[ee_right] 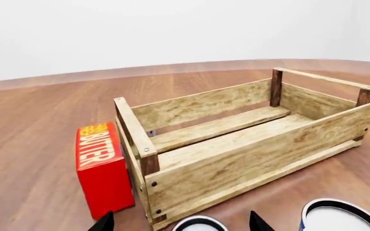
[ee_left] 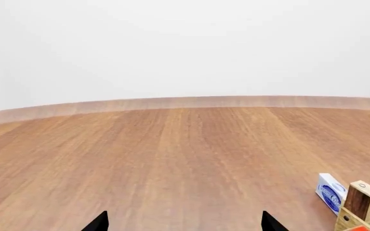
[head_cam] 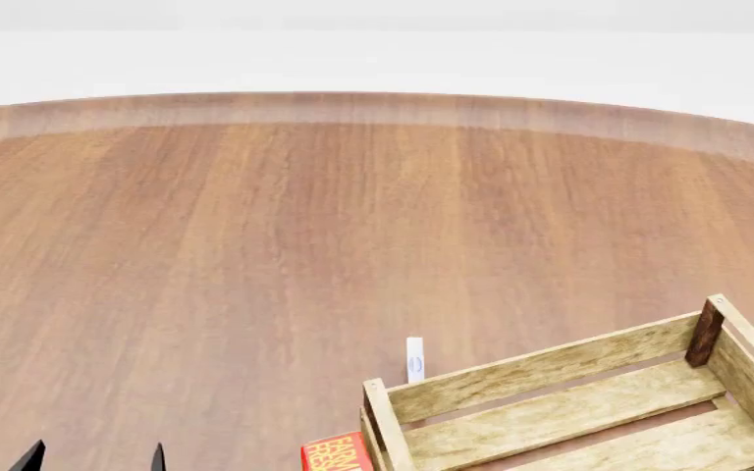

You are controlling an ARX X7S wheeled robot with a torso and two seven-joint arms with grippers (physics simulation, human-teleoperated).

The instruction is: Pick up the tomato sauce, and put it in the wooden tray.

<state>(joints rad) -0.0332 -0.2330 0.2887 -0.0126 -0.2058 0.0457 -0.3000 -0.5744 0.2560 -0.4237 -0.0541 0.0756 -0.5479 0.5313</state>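
Brown wood-grain tabletop [head_cam: 286, 245] carries the empty pale slatted wooden tray [ee_right: 236, 139]; my right claw [ee_right: 181, 222] hangs spread above can tops, my left claw [ee_left: 183, 222] likewise apart, idle.

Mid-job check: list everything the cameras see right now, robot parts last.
tray: one, pale wood with dark corner posts, on the table, nothing visible inside
butter box: one, red, beside the tray's short end
small box: one, blue and white, upright near a tray corner
can tops: two, white with dark rims, by the tray's long side; labels hidden
table: one, brown wood
left claw: black tips, open, over bare table
right claw: black tips, open, facing the tray
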